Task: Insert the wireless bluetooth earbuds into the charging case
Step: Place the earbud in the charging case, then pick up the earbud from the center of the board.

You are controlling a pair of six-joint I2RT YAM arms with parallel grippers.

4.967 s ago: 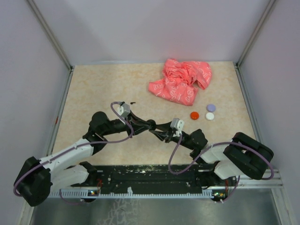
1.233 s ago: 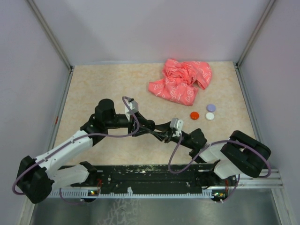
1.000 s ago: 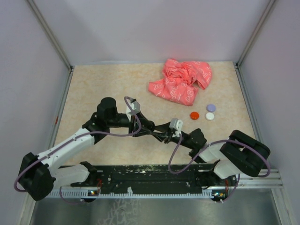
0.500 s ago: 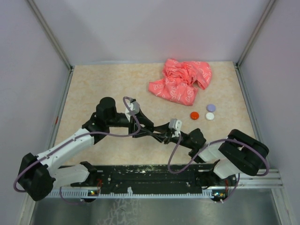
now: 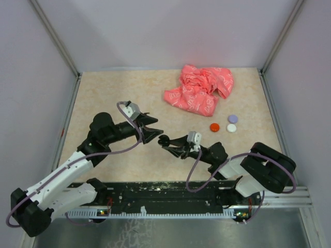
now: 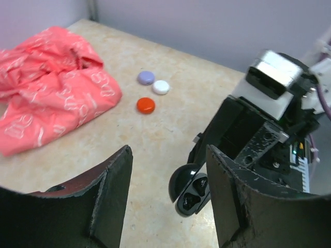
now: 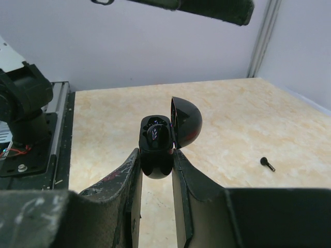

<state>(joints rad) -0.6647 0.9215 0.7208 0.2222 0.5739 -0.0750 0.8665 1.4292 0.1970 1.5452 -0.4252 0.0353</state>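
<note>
While the right claw (image 7: 156, 164) gripped the open case (image 7: 156, 139) above mid-table (image 5: 103, 93), presenting its sockets, the left claw (image 6: 166, 165) hung open and empty just left, one black earbud (image 7: 266, 164) loose on the table.

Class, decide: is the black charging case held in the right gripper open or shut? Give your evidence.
Open. The charging case in the right gripper has its domed lid swung aside, baring its inside.
</note>
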